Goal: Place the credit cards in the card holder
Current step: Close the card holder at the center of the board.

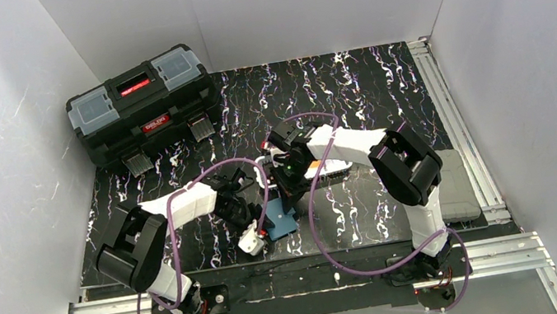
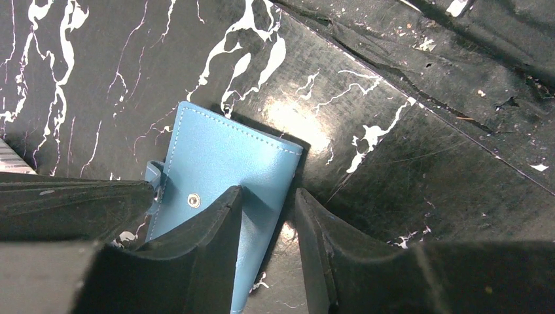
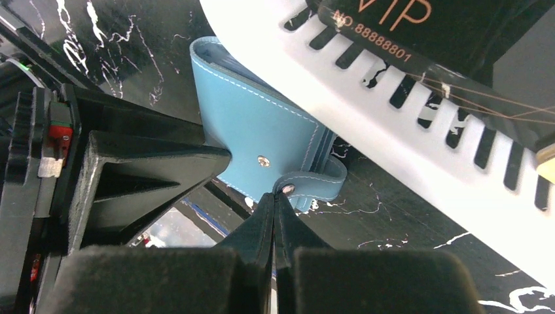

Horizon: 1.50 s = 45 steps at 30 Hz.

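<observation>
Arms from both sides meet low over the middle of the black marbled table [image 1: 364,86], right at the teal-blue card holder [image 2: 222,163], which lies folded shut and flat on the tabletop near the front edge, between the two grippers. The left gripper [image 2: 267,191] hangs over it with its jaws partly apart. One finger sits above the blue cover beside the snap stud, the other is over bare table just off the wallet's stitched edge, and that edge runs through the gap. Nothing looks squeezed there, so I take it as released. The right gripper [image 3: 275,196] is clenched tight, fingertips pressed together at the end of the holder's snap tab [image 3: 314,183]. From where I stand I cannot tell whether the tab is caught between them or only touched. Just beyond the holder a white slotted basket [image 3: 419,157] rests on the table, with a black card [image 3: 406,26] stamped VIP lying inside it. An orange card [image 1: 315,170] shows in the basket from above. A black toolbox [image 1: 143,110] sits well apart in the far left corner.
</observation>
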### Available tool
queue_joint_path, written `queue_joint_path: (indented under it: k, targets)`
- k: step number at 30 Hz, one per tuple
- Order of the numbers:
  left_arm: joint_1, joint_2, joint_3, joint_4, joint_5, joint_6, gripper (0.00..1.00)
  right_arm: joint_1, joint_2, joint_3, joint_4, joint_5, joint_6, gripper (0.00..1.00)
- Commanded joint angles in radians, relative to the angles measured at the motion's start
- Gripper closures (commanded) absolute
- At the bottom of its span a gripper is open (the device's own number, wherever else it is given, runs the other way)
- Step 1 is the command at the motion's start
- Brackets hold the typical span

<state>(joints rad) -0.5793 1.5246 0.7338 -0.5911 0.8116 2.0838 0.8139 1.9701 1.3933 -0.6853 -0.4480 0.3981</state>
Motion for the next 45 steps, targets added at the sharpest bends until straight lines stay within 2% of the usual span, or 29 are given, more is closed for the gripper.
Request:
queue_joint_path:
  k: [1,10,18,34,45]
  targets:
    - [-0.007,-0.018,-0.027,-0.013,-0.011,0.042,0.66,0.002,-0.019,0.003,0.015,-0.058,-0.030,0.99]
    - [-0.008,-0.022,-0.031,0.000,-0.017,0.036,0.67,0.004,0.006,0.010,0.016,-0.106,-0.043,0.99]
    - [-0.010,-0.027,-0.034,0.008,-0.010,0.024,0.67,0.033,0.054,0.064,-0.043,-0.025,-0.057,0.99]
    - [-0.011,-0.039,-0.047,0.010,-0.020,0.035,0.67,0.039,0.044,0.080,-0.013,0.027,-0.028,0.99]
    - [-0.013,-0.043,-0.051,0.019,-0.020,0.038,0.67,0.042,0.068,0.092,-0.021,-0.002,-0.031,0.99]
